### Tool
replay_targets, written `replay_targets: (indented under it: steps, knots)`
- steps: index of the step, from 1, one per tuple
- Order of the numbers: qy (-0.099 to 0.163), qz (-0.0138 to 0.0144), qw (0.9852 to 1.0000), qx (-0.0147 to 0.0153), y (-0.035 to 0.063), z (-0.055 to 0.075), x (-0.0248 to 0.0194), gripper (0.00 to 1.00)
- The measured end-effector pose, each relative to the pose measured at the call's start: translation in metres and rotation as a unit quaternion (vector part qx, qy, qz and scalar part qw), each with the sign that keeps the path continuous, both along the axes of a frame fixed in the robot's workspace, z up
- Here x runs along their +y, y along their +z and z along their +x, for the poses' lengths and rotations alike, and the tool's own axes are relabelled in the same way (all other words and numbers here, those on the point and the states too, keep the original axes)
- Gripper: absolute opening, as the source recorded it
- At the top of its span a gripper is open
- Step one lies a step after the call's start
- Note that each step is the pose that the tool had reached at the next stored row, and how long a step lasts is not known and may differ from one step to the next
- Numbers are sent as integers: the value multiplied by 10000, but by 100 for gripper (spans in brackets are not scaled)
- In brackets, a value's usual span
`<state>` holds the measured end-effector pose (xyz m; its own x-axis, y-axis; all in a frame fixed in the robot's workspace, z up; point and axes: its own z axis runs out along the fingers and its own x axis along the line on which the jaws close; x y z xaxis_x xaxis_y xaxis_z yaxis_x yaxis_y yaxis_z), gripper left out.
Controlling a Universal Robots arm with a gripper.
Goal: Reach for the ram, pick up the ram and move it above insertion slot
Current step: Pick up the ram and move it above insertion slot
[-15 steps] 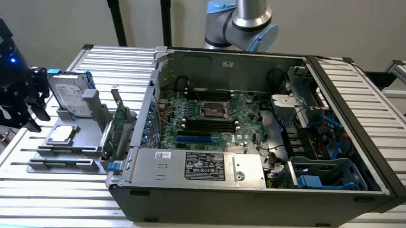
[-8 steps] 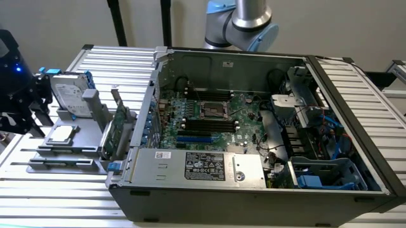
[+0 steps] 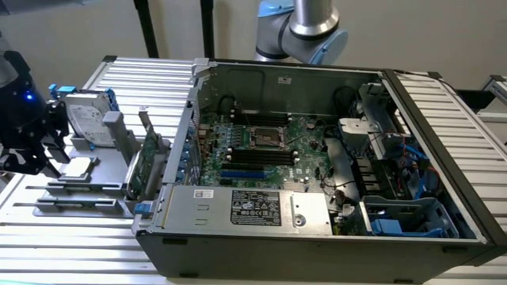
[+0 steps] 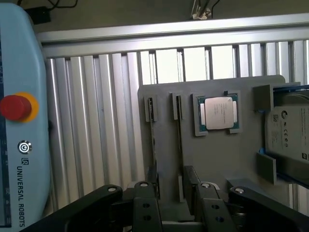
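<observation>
My black gripper [image 3: 32,165] hangs at the exterior view's left, over the end of a grey parts tray [image 3: 95,211]. In the wrist view the gripper [image 4: 171,178] is open, with one finger on each side of a narrow holder in the tray [image 4: 227,159]. A thin strip stands on edge along that holder. I take it for the ram [image 4: 177,126], though its green face does not show. A second narrow holder [image 4: 151,121] runs beside it. The dark memory slots [image 3: 262,155] lie on the motherboard inside the open computer case [image 3: 317,243], well off to the exterior view's right of the gripper.
The tray also carries a CPU [image 4: 218,113], a hard drive [image 4: 289,133] and a green expansion card [image 3: 146,157] standing by the case wall. A teach pendant with a red button [image 4: 14,107] lies beside the tray on the slatted table. The arm's base [image 3: 305,29] rises behind the case.
</observation>
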<state>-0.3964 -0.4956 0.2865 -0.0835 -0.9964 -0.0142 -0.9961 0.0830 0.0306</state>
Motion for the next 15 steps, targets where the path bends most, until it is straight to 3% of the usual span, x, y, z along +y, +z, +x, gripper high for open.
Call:
replay_targets:
  steps: [15]
  knots:
    - [28,0,10000,0,-236,0,-61,36]
